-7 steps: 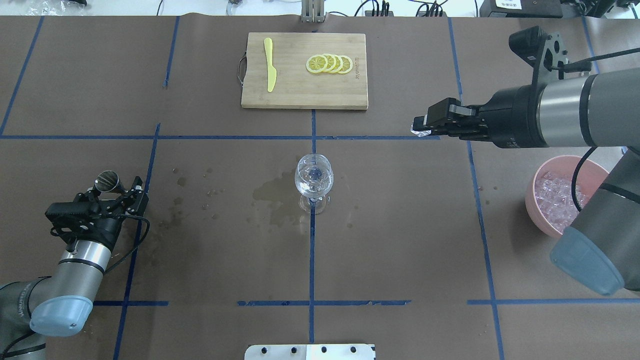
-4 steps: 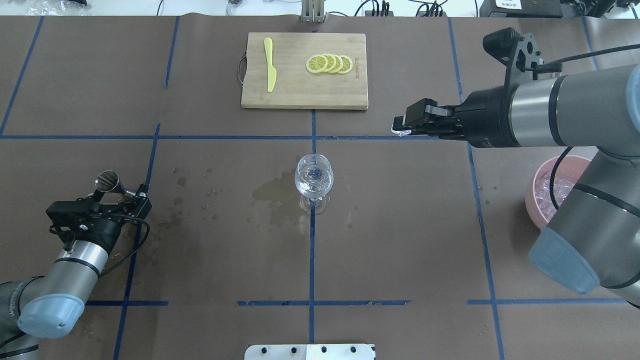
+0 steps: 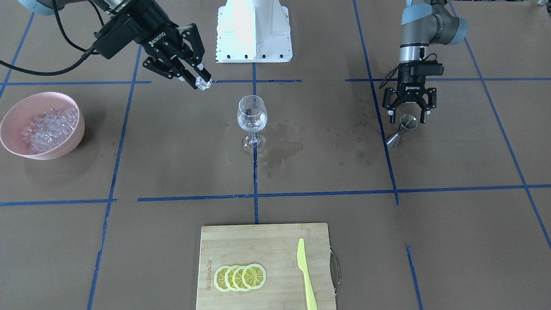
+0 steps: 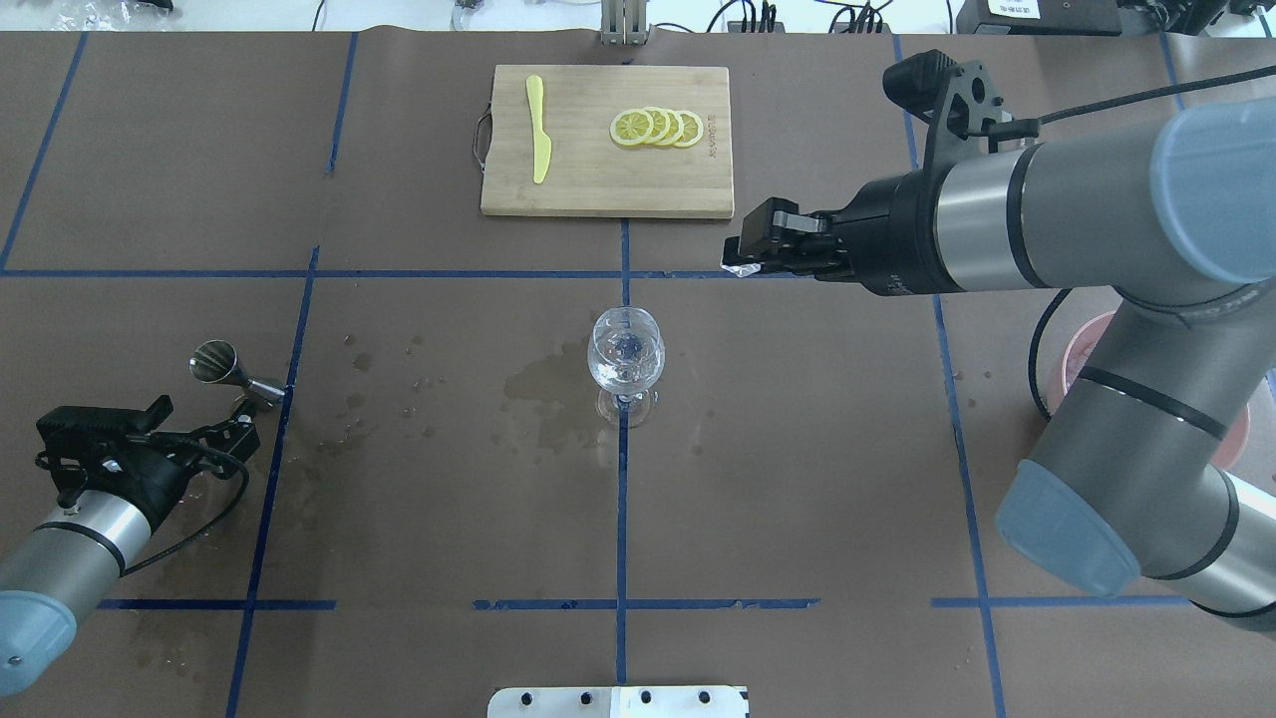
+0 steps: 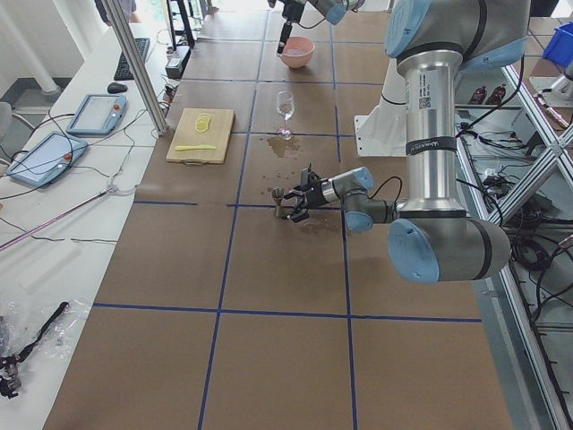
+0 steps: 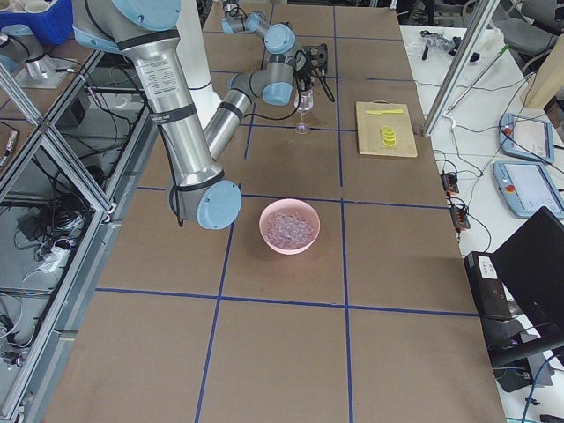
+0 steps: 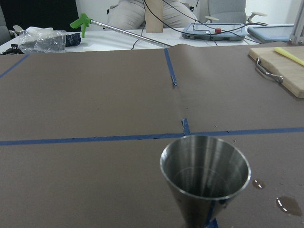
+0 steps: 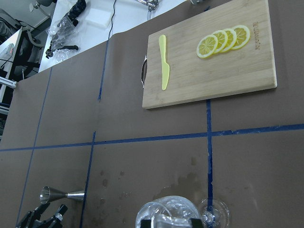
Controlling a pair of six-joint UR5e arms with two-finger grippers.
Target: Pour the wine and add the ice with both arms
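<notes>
The clear stemmed wine glass stands mid-table, also in the front view. Any wine in it is barely visible. My right gripper is shut on one ice cube and hangs in the air, to the right of the glass and beyond it. The pink bowl holds many ice cubes. My left gripper is open and empty, just behind the upright steel jigger, which fills the left wrist view.
A bamboo cutting board at the far middle carries lemon slices and a yellow knife. Wet stains lie left of the glass. My right arm hides most of the pink bowl in the overhead view.
My right gripper has carried the ice cube leftward, closer to the glass. My left gripper has drawn back from the jigger toward the robot; the jigger has stayed in place.
</notes>
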